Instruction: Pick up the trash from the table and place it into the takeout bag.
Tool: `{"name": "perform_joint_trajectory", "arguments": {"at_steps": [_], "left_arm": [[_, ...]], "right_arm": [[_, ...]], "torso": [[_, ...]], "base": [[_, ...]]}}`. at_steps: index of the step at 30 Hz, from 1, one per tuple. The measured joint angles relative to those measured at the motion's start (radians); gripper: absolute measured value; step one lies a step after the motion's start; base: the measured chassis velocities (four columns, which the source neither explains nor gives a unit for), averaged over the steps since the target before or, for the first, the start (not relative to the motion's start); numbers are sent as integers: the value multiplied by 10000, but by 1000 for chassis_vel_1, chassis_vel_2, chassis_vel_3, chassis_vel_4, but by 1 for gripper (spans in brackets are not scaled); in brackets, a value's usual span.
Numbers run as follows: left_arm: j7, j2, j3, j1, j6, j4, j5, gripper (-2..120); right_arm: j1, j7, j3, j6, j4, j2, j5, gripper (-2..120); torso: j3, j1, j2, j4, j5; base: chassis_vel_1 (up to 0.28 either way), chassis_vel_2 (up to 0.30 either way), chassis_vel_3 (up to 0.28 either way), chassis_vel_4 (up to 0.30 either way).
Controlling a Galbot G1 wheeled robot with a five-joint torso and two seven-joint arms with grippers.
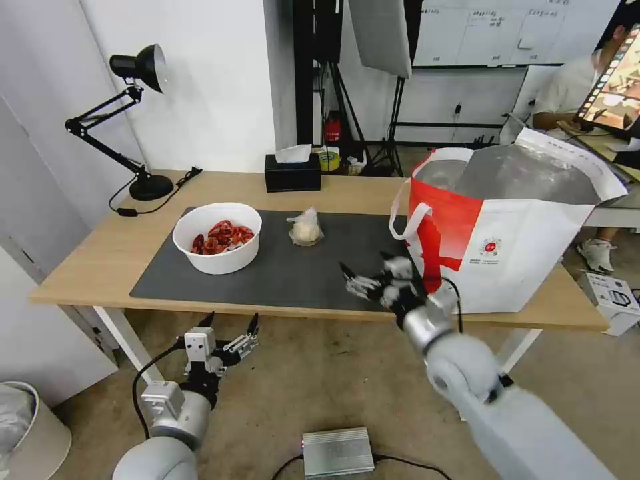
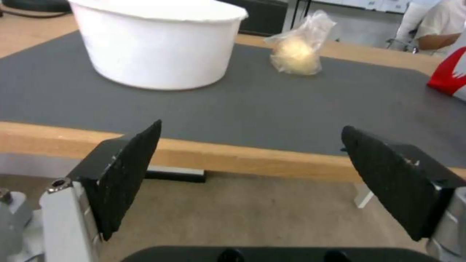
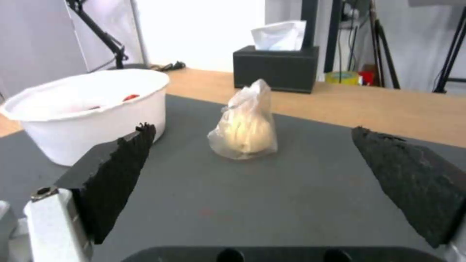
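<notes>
With the left gripper parked below the table's near edge, jaws spread and empty, the right gripper is the one at work: it hovers low over the near right part of the dark mat, jaws wide apart, nothing held. In the right wrist view the small knotted clear bag sits centred between the fingers, farther out on the mat, not yet touched. Looks like the approach to grasp that bag.

To do it well: keep it centred, advance until the pads flank the bulge, not the loose knotted top, then close gently; thin film will probably crumple and slip. Stay off the mat.

The white bowl of red shells stands to the bag's left, apart from it; mind the left finger near its wall. The takeout bag stands open at the right end of the table, just beside the right arm. Black tissue box is at the far edge, not trash.
</notes>
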Motion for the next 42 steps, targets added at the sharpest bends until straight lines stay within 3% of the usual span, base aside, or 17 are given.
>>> {"name": "perform_joint_trajectory", "arguments": {"at_steps": [7,10,17,24,42], "left_arm": [[-2,-21,-19,-68,-35,200,-65,100],[11,-19,44,-197,-35,297,-166,100],[25,-14,57,-260,-34,378,-197,100],[226,-120,104,-227,-37,505,-197,100],[198,93,-1,-99,-25,285,-163,100]], "right_arm": [[1372,368,-939,-278,-1430,484,30,100],[2514,433,-1425,-392,-2637,932,220,100],[3608,428,-1760,-614,-3977,1450,469,100],[4745,370,-2045,-876,-6120,2498,686,100],[5803,-6,-2100,-1148,-8283,3731,616,100]], "torso": [[0,0,0,-3,1],[0,0,-1,-2,0],[-1,0,0,-1,0],[0,0,1,0,-2],[-1,0,1,-2,0]], "base": [[0,0,0,0],[0,0,0,0],[0,0,0,0],[0,0,0,0],[0,0,0,0]]}}
